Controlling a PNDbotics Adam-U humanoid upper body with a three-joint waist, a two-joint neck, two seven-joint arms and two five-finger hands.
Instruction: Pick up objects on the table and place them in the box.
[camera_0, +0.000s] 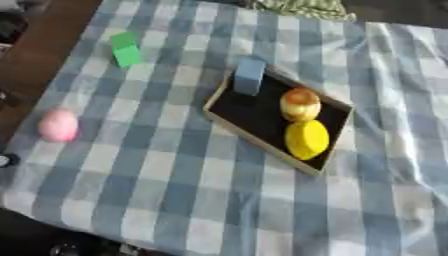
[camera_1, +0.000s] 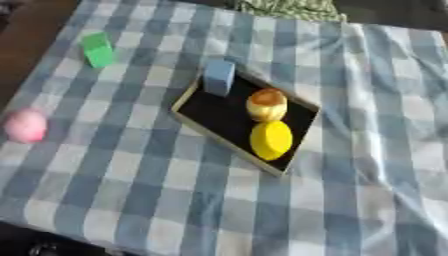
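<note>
Your hands: neither in view. Box (camera_0: 229, 121) holds blue block (camera_0: 248, 76), orange ball (camera_0: 299, 104), yellow piece (camera_0: 307, 139) (green block (camera_0: 126, 49), pink ball (camera_0: 59, 125) outside).

Blue-and-white checked tablecloth (camera_0: 175, 170); green patterned cloth (camera_0: 306, 7) at far edge

A shallow black box with a wooden rim (camera_0: 229, 123) holds a blue block (camera_0: 248, 75), an orange-yellow ball (camera_0: 299, 104) and a yellow round object (camera_0: 306, 139); a green block (camera_0: 126, 49) and a pink ball (camera_0: 59, 125) lie apart on the blue-checked cloth (camera_0: 175, 190).
</note>
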